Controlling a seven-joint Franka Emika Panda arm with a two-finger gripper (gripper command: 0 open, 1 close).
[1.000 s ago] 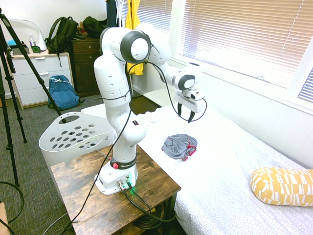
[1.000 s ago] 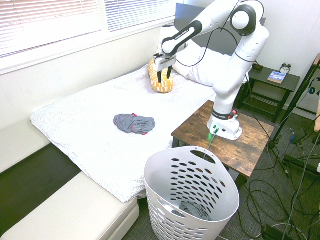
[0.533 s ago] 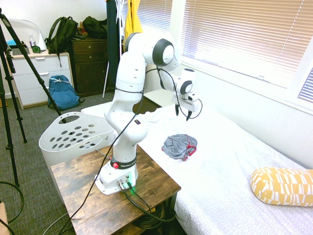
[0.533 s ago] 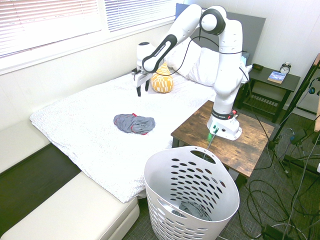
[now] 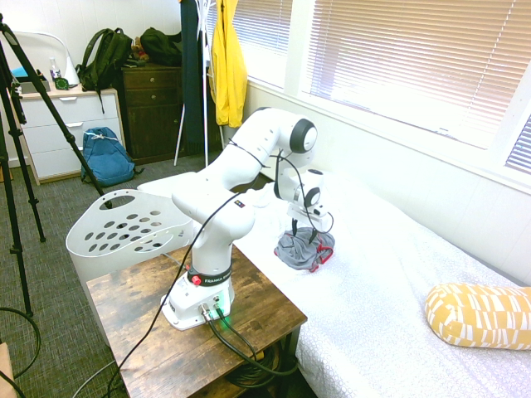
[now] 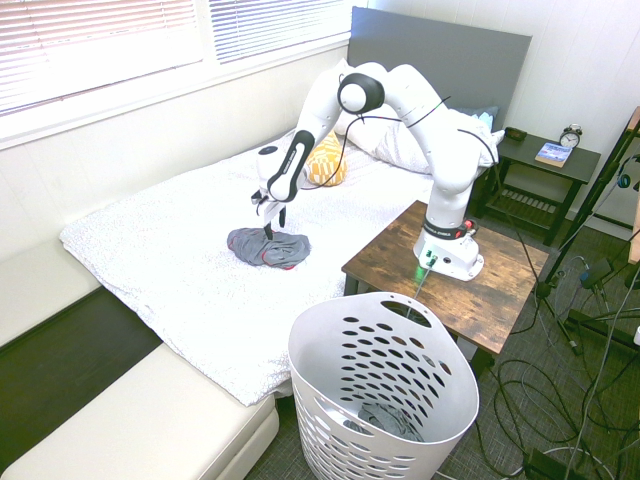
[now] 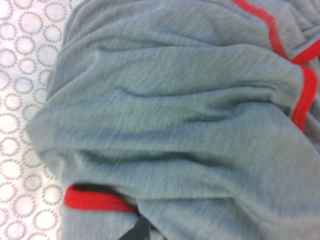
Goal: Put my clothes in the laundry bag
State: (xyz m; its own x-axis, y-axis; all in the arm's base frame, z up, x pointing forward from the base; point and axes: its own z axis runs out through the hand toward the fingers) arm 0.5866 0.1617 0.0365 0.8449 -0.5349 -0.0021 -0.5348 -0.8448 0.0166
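Observation:
The clothes (image 5: 300, 252) (image 6: 288, 250), a crumpled grey garment with red trim, lie on the white bed (image 5: 398, 274) (image 6: 160, 240) near its table-side edge. My gripper (image 5: 304, 235) (image 6: 272, 228) points down right over the garment, open, with its fingertips at or just above the fabric and nothing held. In the wrist view the grey cloth (image 7: 175, 125) fills almost the whole picture. The laundry bag (image 5: 124, 228) (image 6: 380, 370), a white holed basket, stands on the floor beside the wooden table, with some grey fabric at its bottom.
The wooden side table (image 5: 265, 307) (image 6: 500, 290) bears the arm's base, beside bed and basket. A yellow patterned pillow (image 5: 481, 315) (image 6: 325, 165) lies toward the head of the bed. A blue backpack (image 5: 106, 156) and a hanging yellow jacket (image 5: 226, 66) are across the room.
The arm has swung from high above the bed down and across to the garment. The gripper has stayed open; the clothes have not moved.

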